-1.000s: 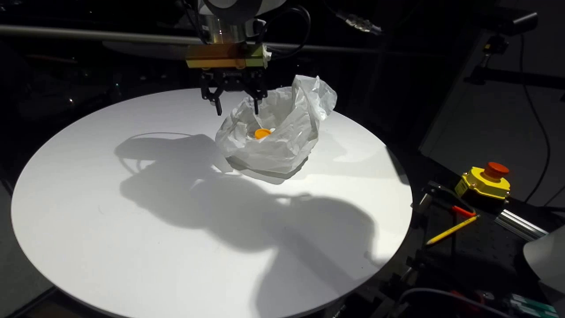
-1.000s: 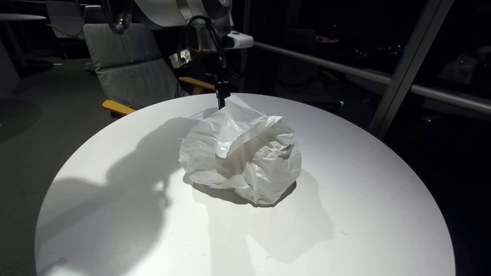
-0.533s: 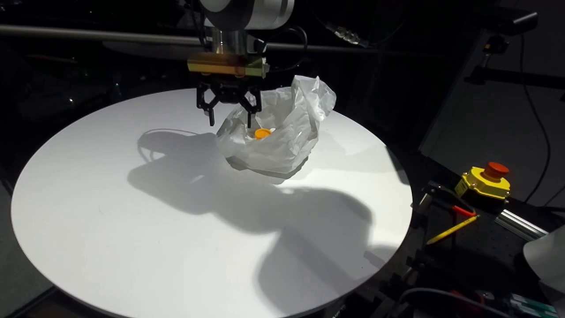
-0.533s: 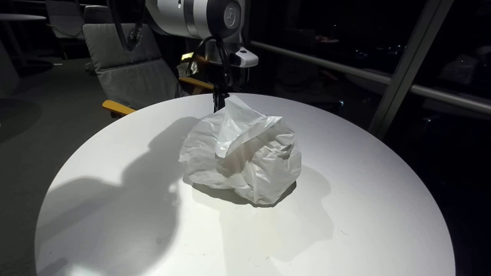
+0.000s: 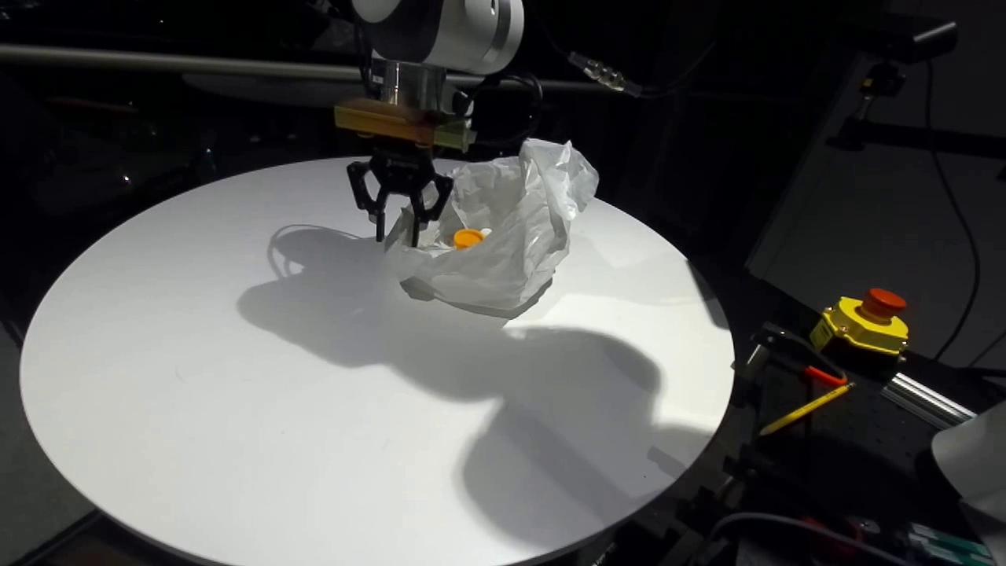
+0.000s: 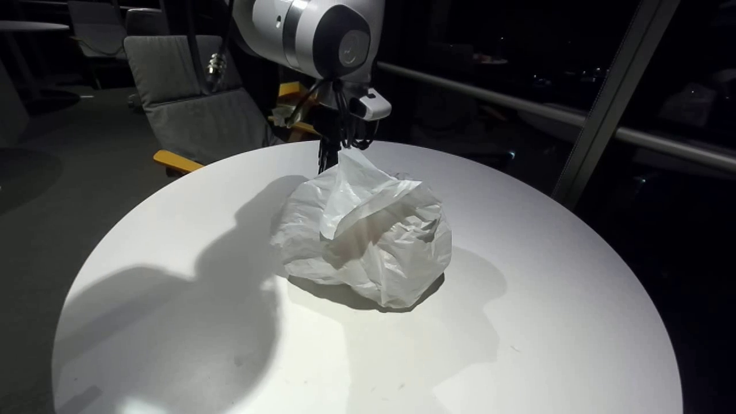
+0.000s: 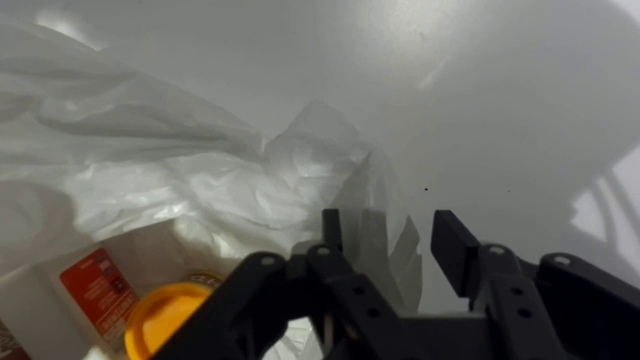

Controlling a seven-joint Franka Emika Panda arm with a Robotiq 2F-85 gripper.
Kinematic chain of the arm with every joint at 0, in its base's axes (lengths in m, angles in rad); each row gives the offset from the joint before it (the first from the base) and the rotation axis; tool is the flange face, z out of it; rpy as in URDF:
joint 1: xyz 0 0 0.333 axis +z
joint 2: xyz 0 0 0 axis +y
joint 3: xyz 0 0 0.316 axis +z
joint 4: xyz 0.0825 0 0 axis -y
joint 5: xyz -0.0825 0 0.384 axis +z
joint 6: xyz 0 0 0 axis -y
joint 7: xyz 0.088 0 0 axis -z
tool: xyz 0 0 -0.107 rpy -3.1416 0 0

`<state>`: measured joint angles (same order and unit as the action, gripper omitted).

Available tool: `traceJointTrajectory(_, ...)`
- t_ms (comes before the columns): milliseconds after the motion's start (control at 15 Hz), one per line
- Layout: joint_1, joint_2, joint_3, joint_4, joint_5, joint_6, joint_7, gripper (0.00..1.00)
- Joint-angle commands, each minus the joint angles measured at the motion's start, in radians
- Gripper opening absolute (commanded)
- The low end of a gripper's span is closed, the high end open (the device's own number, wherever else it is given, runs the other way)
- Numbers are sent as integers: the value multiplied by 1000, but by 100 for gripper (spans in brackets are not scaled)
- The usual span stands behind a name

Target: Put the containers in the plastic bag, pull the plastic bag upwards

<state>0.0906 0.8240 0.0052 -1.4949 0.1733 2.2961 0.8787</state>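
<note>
Wrist view showed containers [image 7: 160, 316] inside the plastic bag [image 7: 220, 187], at eight o'clock; the unclosed gripper [image 7: 389, 227] straddled its edge; lifting apparently remained.

The white plastic bag [image 5: 507, 259] sits crumpled and open; inside, in my wrist view, I see the orange tub [image 7: 162, 315] with the red-labelled white box [image 7: 55, 305] at its nine o'clock.
</note>
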Motion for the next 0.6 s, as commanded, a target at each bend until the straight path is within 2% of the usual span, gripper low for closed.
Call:
traceJointTrajectory(0, -1, 25, -6, 41, 30, 35, -19, 20)
traceJointTrajectory(200, 1, 34, -11, 46, 37, 79, -6, 5)
traceJointTrajectory(333, -1, 37, -8, 44, 56, 115, 11, 4)
traceJointTrajectory(400, -5, 40, -1, 43, 75, 137, 10, 8)
traceJointTrajectory(533, -4, 42, 1, 38, 99, 194, 8, 11)
